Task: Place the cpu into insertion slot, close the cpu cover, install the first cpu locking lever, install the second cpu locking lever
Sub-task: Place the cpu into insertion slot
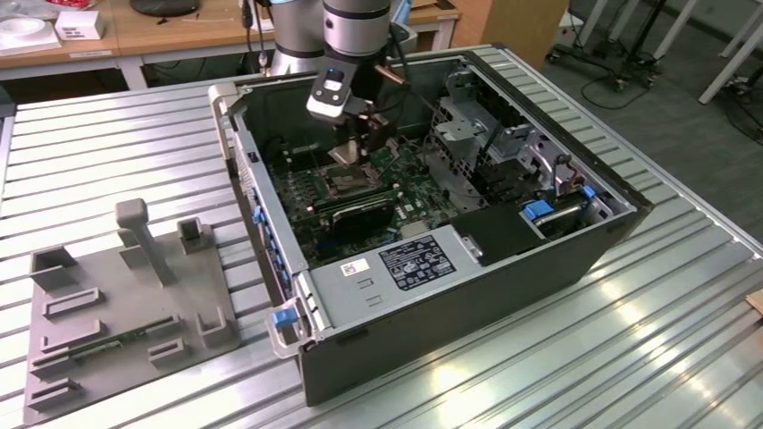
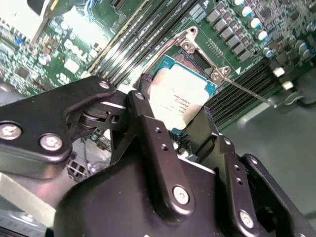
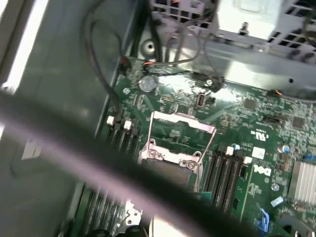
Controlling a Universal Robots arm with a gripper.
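In the exterior view my gripper [image 1: 348, 154] reaches down into the open computer case [image 1: 501, 295], a little above the insertion slot [image 1: 346, 183], whose centre looks dark. The second wrist view has the cpu [image 2: 180, 96], a pale silvery square with a teal edge, sitting between the black fingers [image 2: 150, 133], and the gripper [image 2: 180, 129] is shut on it. Green motherboard [image 2: 64, 54] lies below. In the first wrist view the cpu cover [image 3: 185, 121] is swung open beside the insertion slot [image 3: 170, 163]. A thin metal locking lever [image 2: 249, 91] sticks out to the side.
Case walls and a metal drive cage [image 1: 477, 134] close in around the socket. Memory slots [image 3: 224, 173] run beside it. A blurred dark cable [image 3: 98, 163] crosses the first wrist view. A grey fixture tray [image 1: 120, 304] lies on the ribbed table at the exterior view's left.
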